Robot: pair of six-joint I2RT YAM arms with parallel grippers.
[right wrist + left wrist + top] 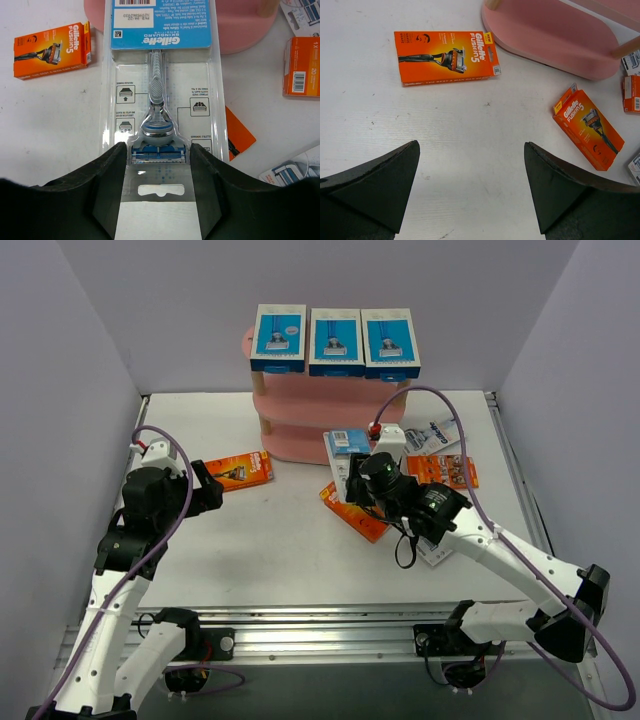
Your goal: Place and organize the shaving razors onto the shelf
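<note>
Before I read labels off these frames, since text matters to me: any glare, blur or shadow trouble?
Right wrist: clear blister pack sharp, no strong glare. Left wrist: orange card legible, left hand dark. Top external: even light, faint shadows, print on blue boxes too small.

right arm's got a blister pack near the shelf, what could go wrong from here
1. The right jaws pinch the blister pack only near its hanger end, so the long free end may sag or twist and catch on the shelf.
2. The blue boxes cover the top tier, so the pack must go into a lower gap, which looks tighter.
3. An orange pack lies under the right arm and could get knocked.
</note>
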